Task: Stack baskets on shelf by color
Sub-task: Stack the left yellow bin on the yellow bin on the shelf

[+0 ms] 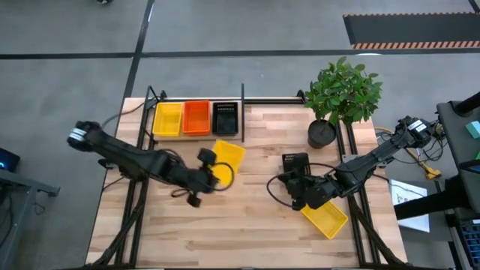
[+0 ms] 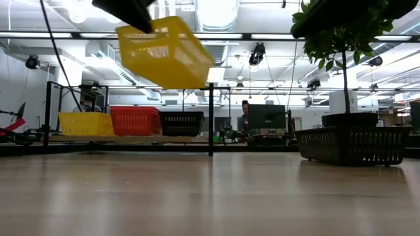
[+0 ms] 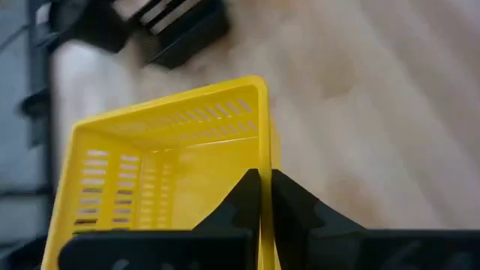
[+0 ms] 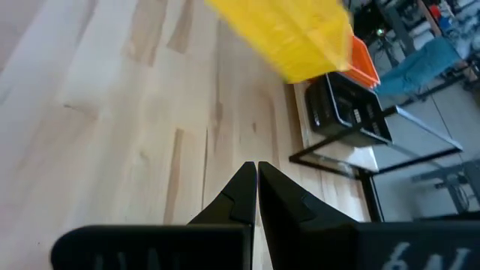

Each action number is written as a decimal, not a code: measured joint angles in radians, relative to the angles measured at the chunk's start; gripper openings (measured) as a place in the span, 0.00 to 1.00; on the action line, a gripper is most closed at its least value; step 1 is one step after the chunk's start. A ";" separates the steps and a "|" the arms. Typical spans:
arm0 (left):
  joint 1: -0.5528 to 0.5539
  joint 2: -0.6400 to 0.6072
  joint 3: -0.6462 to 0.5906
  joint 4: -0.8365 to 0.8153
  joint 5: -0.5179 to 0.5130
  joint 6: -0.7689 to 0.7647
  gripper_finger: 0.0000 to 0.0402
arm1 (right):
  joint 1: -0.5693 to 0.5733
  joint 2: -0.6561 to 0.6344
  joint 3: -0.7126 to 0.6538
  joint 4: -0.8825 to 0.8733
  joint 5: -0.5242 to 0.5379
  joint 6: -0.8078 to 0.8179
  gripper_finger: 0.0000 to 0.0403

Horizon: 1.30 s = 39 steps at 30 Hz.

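Note:
My left gripper (image 1: 217, 171) is over the table's middle, shut on a yellow mesh basket (image 1: 229, 156) that shows lifted and tilted in the low view (image 2: 164, 52). Three baskets stand in a row on the shelf (image 1: 270, 100): yellow (image 1: 167, 118), orange (image 1: 196, 118) and black (image 1: 225, 118). A second black basket (image 1: 295, 161) stands on its bottom on the table, also seen in the low view (image 2: 351, 144). Another yellow basket (image 1: 326, 219) lies on the table, partly under my right arm. My right gripper (image 4: 256, 172) is shut, beside the black basket, touching nothing. My left gripper pinches one side wall of the yellow basket at its rim (image 3: 262, 154), one finger (image 3: 240, 199) inside the basket and the other finger (image 3: 296, 199) outside. The basket is lifted clear of the table and hangs tilted, its open side turned toward the gripper.
A potted plant (image 1: 334, 105) in a black pot (image 1: 322, 133) stands at the table's far right, just behind the right arm. The shelf's upright black divider post (image 2: 210, 118) stands right of the black basket. Bare wooden table (image 1: 225, 232) lies along the near side.

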 joint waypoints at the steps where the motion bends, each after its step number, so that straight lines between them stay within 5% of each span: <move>1: 0.005 -0.030 -0.001 -0.040 -0.023 0.020 0.00 | 0.000 0.000 0.000 0.011 -0.008 -0.012 0.02; 7: 0.064 -0.202 -0.002 -0.251 -0.116 0.102 0.00 | 0.000 0.000 0.000 0.045 -0.020 -0.042 0.02; 21: 0.403 -0.456 -0.010 -0.519 -0.130 0.132 0.00 | -0.014 0.000 0.000 0.068 -0.020 -0.095 0.02; 39: 0.582 -0.650 -0.305 -0.476 -0.082 0.278 0.00 | -0.014 0.000 -0.001 0.069 -0.048 -0.125 0.02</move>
